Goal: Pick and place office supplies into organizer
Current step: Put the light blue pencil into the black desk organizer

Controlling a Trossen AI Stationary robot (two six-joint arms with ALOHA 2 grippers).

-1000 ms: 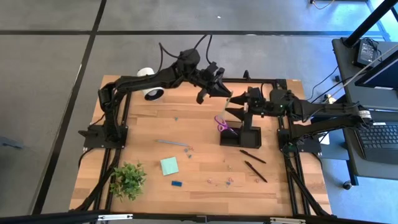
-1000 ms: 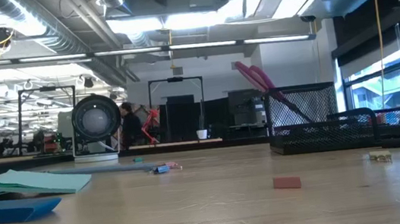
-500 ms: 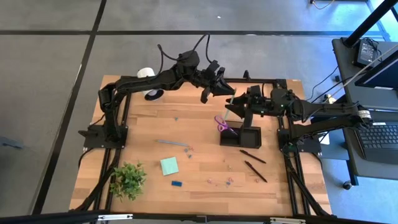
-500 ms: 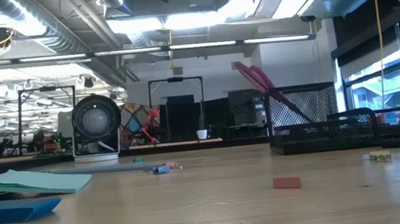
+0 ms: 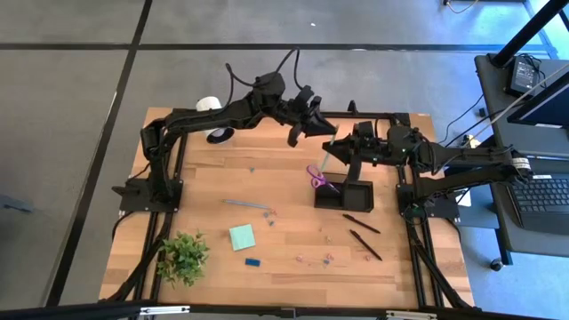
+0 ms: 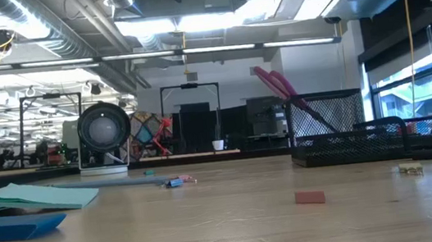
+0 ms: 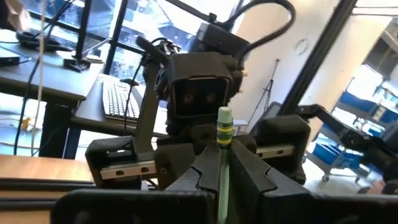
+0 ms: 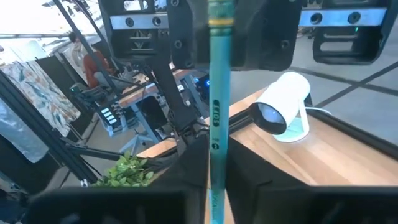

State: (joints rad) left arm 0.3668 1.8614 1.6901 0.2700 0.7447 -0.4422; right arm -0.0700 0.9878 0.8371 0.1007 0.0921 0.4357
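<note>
The grey-green pen [image 5: 328,153] hangs above the counter [image 5: 222,178], slanted, in both arms' grasp: left end effector [image 5: 313,124] clenched on its far end, right end effector [image 5: 342,158] now pinching the middle. The organizer [image 5: 344,194] sits just below and toward the right arm, which is nearer.

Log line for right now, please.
left gripper: shut on pen | right gripper: fingers closed on same pen | position: raised, near organizer
</note>
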